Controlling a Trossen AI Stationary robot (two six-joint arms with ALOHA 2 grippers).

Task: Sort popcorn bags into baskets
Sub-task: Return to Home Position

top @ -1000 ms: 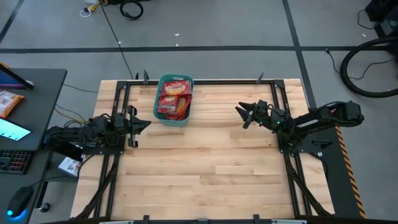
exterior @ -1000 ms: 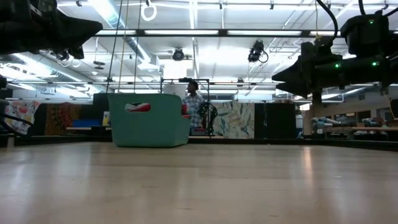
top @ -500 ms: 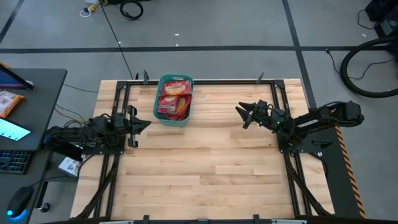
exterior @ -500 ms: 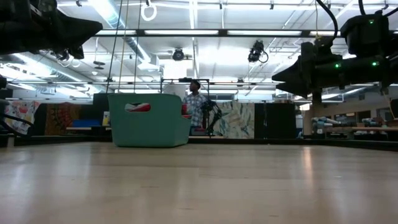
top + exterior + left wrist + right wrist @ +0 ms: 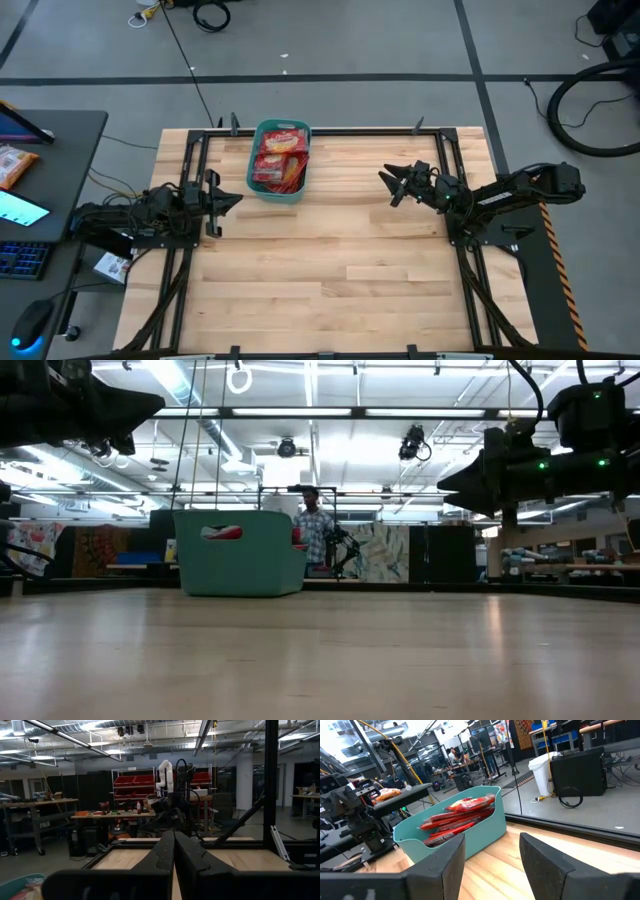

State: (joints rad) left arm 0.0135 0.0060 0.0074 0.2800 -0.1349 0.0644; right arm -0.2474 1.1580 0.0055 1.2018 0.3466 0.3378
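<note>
The teal basket (image 5: 280,160) stands near the table's far edge, left of centre, and shows too as the basket (image 5: 455,827) and the basket (image 5: 240,552). Several red popcorn bags (image 5: 280,158) lie stacked inside it; the bags (image 5: 462,815) rise to its rim. My left gripper (image 5: 238,199) hovers at the table's left side, shut, with its fingers (image 5: 174,852) pressed together. My right gripper (image 5: 386,184) hovers right of centre, open, pointing toward the basket, with its fingers (image 5: 542,857) spread apart. Neither holds anything.
Bare wooden tabletop (image 5: 330,260) stretches between the arms and toward the near edge. A dark metal frame (image 5: 330,131) runs along the table's edges. A desk (image 5: 40,190) with a keyboard and an orange packet stands off the table's left. A person (image 5: 314,525) stands far behind.
</note>
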